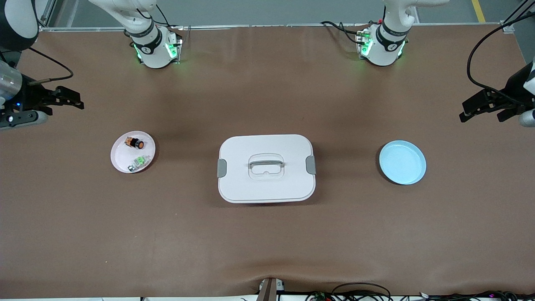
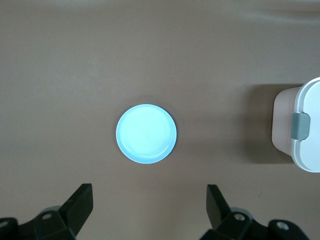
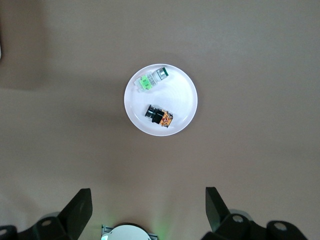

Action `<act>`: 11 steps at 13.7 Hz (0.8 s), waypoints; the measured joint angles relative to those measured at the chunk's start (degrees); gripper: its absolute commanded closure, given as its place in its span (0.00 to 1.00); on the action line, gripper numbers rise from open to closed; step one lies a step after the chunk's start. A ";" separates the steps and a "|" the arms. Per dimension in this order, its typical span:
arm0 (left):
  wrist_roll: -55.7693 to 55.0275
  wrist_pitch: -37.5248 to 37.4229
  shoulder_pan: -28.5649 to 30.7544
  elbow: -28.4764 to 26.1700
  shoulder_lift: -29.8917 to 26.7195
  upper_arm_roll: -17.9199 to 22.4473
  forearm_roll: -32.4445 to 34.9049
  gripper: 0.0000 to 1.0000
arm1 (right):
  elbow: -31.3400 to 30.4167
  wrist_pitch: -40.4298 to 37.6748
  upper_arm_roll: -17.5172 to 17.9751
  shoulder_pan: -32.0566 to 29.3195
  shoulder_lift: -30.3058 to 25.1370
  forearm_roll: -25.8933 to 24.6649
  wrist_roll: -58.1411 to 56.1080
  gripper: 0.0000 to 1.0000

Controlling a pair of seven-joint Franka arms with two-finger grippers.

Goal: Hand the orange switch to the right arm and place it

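Brown matte table covering (image 1: 267, 234) carries three items in a row, none touching another. Item one, centre: white rounded-rectangular plastic lidded box (image 1: 266, 168) with grey side latches and a clear recessed handle. Item two, toward the left arm's end: round pale-blue shallow plate (image 1: 402, 162), bare. Item three, toward the right arm's end: round white shallow dish (image 1: 121, 159), holding two parts. At the dish's five o'clock in the front view lies a small green-and-silver switch (image 1: 139, 161); at its twelve o'clock, farther from the front camera, lies the orange switch (image 1: 135, 142), a tiny black body with a round orange cap, on its side, apart from the green one.

Left gripper (image 1: 480, 109): black, two-fingered, in the air over the table's edge at the left arm's end, jaws spread wide, holding nothing. Right gripper (image 1: 69, 99): matching, over the table's edge at the right arm's end, jaws likewise wide and empty.
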 measured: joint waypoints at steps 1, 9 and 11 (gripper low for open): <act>0.00 0.00 0.00 0.00 0.00 0.00 0.00 0.00 | 0.08 -0.36 -0.18 -0.53 -0.01 0.01 1.05 0.00; 0.00 0.00 0.00 0.02 0.00 0.00 0.00 0.00 | 14.26 -12.65 -0.65 -4.12 3.63 0.01 3.81 0.00; 0.00 0.00 0.00 0.02 0.00 0.00 0.00 0.00 | 16.05 -14.19 -0.65 -4.61 4.05 0.03 3.81 0.00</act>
